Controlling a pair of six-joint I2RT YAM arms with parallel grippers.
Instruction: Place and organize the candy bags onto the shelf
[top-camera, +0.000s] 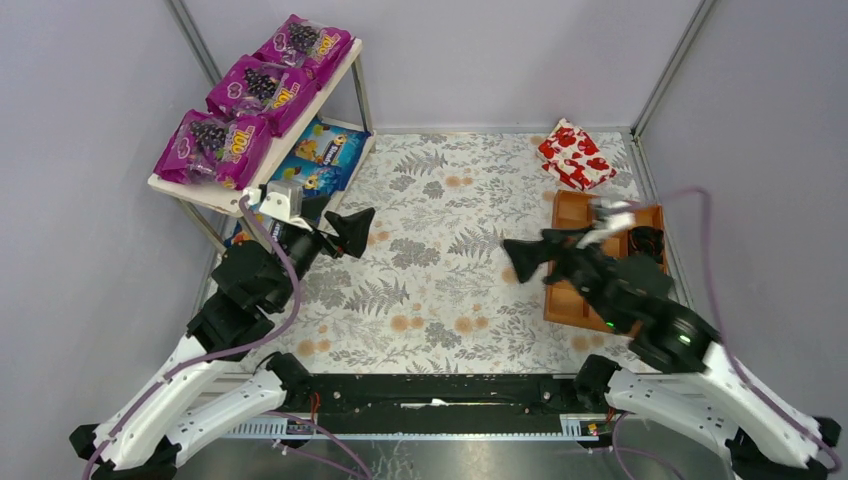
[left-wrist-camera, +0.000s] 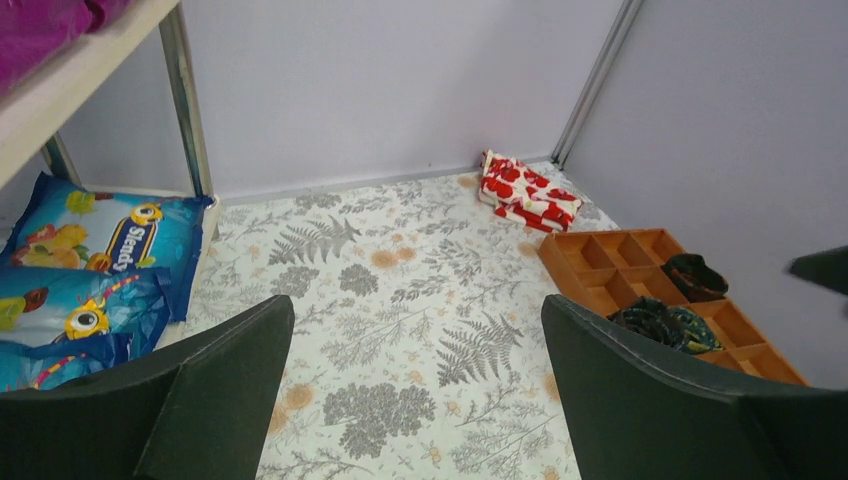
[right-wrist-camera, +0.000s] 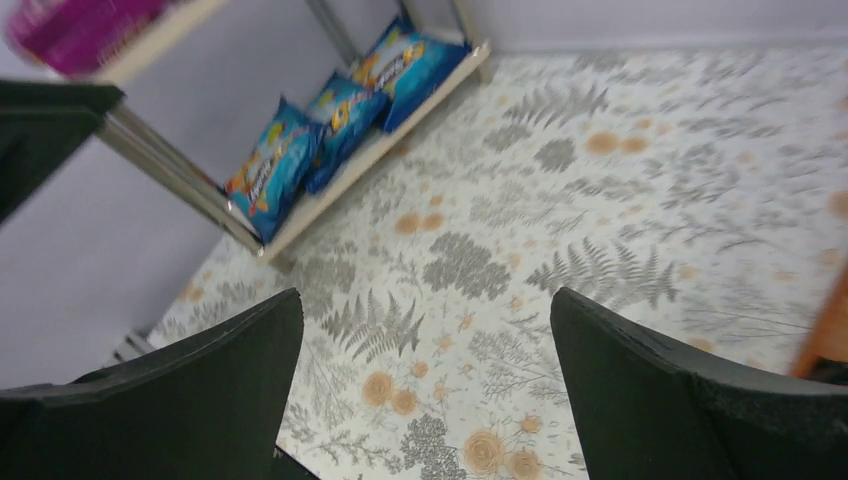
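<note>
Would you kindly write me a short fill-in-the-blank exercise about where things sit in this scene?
1. The three purple candy bags lie on the ____ tier of the shelf.
2. The blue candy bags lie on its ____ tier.
3. The left gripper and the right gripper both stand ____, holding nothing.
4. The red-and-white package lies toward the far ____ corner of the table.
Missing words: top; bottom; open; right.
</note>
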